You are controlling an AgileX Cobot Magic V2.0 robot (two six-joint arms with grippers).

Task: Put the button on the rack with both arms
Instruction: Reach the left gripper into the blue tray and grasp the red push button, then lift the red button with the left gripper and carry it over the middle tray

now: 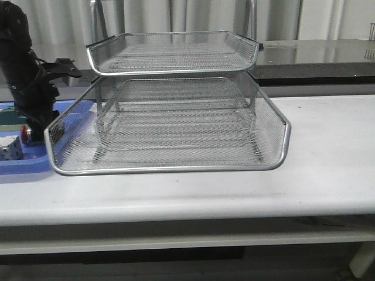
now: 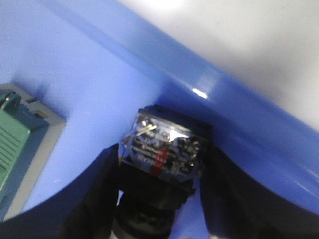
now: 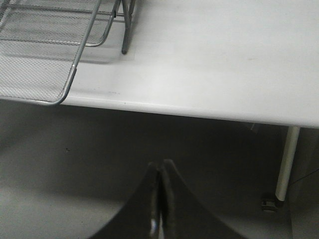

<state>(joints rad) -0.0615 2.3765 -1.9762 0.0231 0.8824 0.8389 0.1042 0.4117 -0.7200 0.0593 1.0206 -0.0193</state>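
The small push button with a red mushroom head and a blue-black contact block (image 2: 164,154) was seen low in the centre of the left wrist view, lying in the flat blue plastic tray (image 2: 99,89) close to its raised rim. It was gripped between the two black fingers (image 2: 99,199) of the left gripper (image 2: 162,199), one finger pressed to each side of the block. In the front view the button's red head (image 1: 24,133) was glimpsed at the far left edge of the frame, low beside the black left arm (image 1: 26,70). A green rectangular block on a grey base (image 2: 20,144) was seen at the left edge of the left wrist view, in the same tray and apart from the button. A white dotted cube (image 1: 10,149) was seen at the lower left of the front view, on the blue tray.

The large silver wire-mesh letter tray rack (image 1: 176,117) was seen filling the centre of the front view, standing on the white bench (image 1: 328,152), its lower tray drawn forward over the blue tray's right side.

In the right wrist view the fingers of the right gripper (image 3: 159,199) were seen pressed together with nothing between them, at the bottom centre, out past the bench edge above the grey floor (image 3: 75,164).
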